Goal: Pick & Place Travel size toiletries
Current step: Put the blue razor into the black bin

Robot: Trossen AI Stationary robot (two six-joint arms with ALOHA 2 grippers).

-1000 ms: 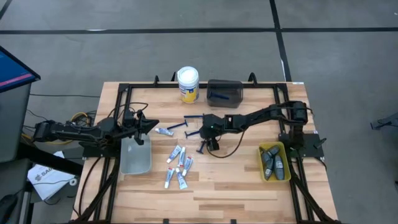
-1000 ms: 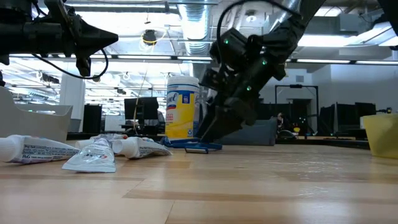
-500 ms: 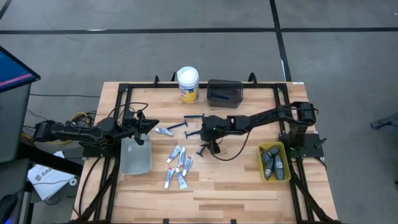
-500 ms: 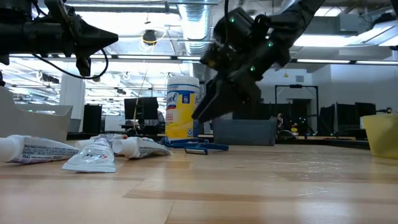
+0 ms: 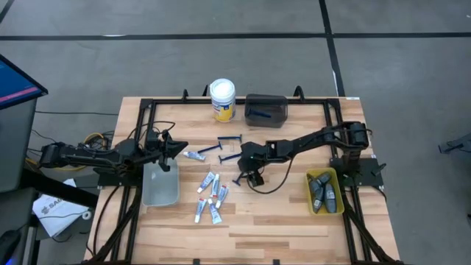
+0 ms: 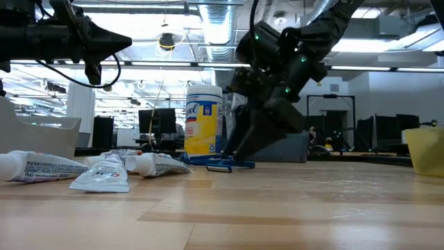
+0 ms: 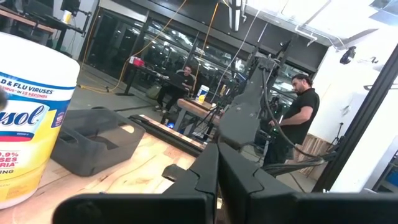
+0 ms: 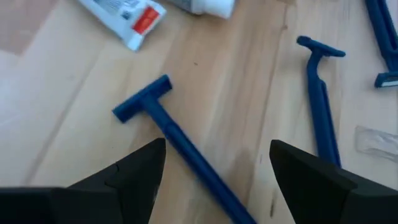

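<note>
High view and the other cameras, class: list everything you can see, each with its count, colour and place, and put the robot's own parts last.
Toothpaste tubes: six, white-blue with red ends, table centre-left.
Razors: five blue; four loose mid-table, one inside the dark tray.
Dark tray: one, far edge.
Wipes canister: one, yellow, white lid, far edge.
Clear tray: one, left side.
Yellow tray: one, right side, holding grey pods.
People: two, in the room beyond.
Left claw: shut, above the clear tray.
Right claw: open, over a loose razor.
</note>
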